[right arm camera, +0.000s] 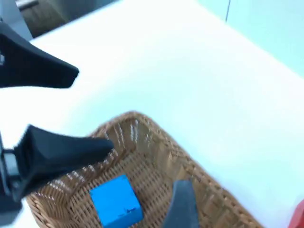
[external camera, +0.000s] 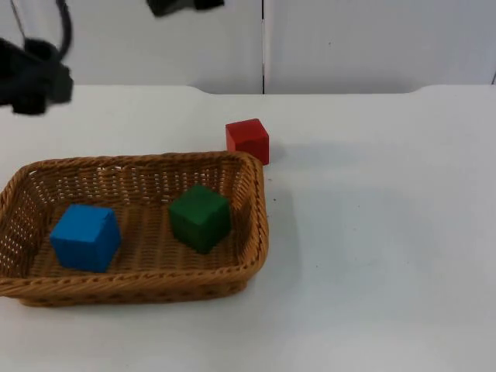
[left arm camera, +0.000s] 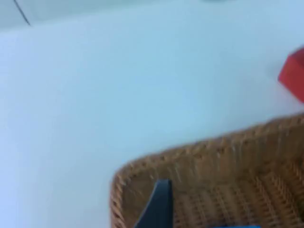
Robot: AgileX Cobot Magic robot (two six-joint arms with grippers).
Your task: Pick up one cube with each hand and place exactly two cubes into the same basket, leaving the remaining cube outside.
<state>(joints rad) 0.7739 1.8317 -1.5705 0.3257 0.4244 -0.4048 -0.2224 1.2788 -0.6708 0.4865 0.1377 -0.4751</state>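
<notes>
A wicker basket (external camera: 260,225) stands at the table's front left. Inside it lie a blue cube (external camera: 86,236) on the left and a green cube (external camera: 199,217) on the right. A red cube (external camera: 248,140) rests on the table just behind the basket's far right corner. My left gripper (right arm camera: 95,108) is open and empty, hovering above the table past the basket's rim (right arm camera: 137,116); its arm (external camera: 35,81) hangs at the back left. My right arm (external camera: 182,5) is raised at the back. The blue cube (right arm camera: 116,202) and the red cube (left arm camera: 294,76) also appear in the wrist views.
The grey partition wall (external camera: 349,39) closes off the table's far edge. The white table top (external camera: 387,248) stretches to the right of the basket. The basket's corner rim (left arm camera: 190,152) lies under the left wrist camera.
</notes>
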